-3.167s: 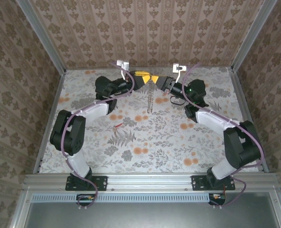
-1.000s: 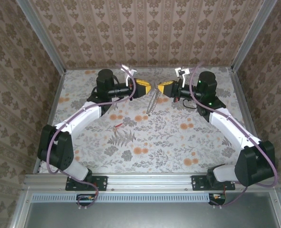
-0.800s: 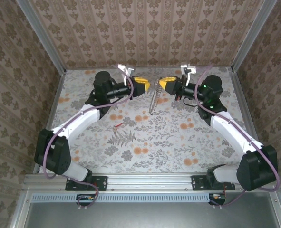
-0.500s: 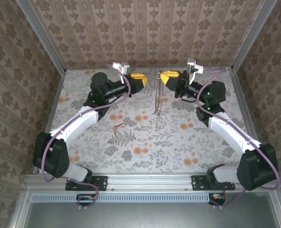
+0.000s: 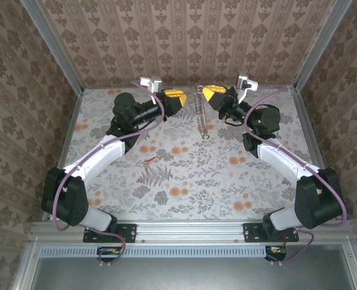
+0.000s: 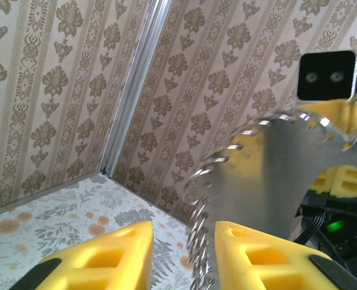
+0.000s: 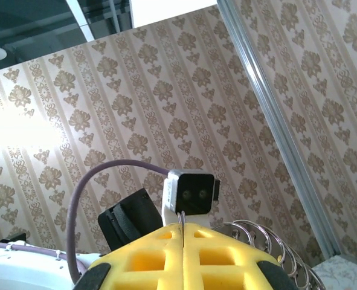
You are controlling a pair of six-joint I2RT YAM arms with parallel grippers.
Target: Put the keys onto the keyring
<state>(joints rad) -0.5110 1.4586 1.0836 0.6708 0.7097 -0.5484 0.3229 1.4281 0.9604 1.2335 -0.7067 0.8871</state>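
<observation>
The right arm's yellow-padded claw (image 5: 207,92) is raised over the far middle of the floral-patterned desk (image 5: 184,181), with its two pads pressed flat together. It has hold of the keyring, a large thin grey metal hoop fringed with small wire loops (image 5: 202,115). In the top view the keyring hangs from this claw's tip as a narrow, edge-on strip. Its lower end reaches down towards the desk, but whether it touches the surface cannot be told.

In the right wrist view the claw (image 7: 183,232) shows only a hairline seam between its pads. The keyring's looped fringe (image 7: 275,241) curls out just to the right of them.

The left arm's yellow-padded claw (image 5: 181,96) is held at about the same height and faces the right one from the left, just beside the hanging keyring. Its jaws stand partly apart and grip nothing.

In the left wrist view the keyring (image 6: 275,175) rises beyond the tips of this claw (image 6: 184,229). Its coiled edge runs down into the gap between the two pads, closer to the right-hand pad, with clear space on the left-hand side. Its broad grey part sweeps up and right to the other claw's yellow pads.

A tiny thin key with a bright red head (image 5: 149,160) lies flat on the desk nearer the arm bases, to the left of centre. It is well apart from both claws and from the keyring.
</observation>
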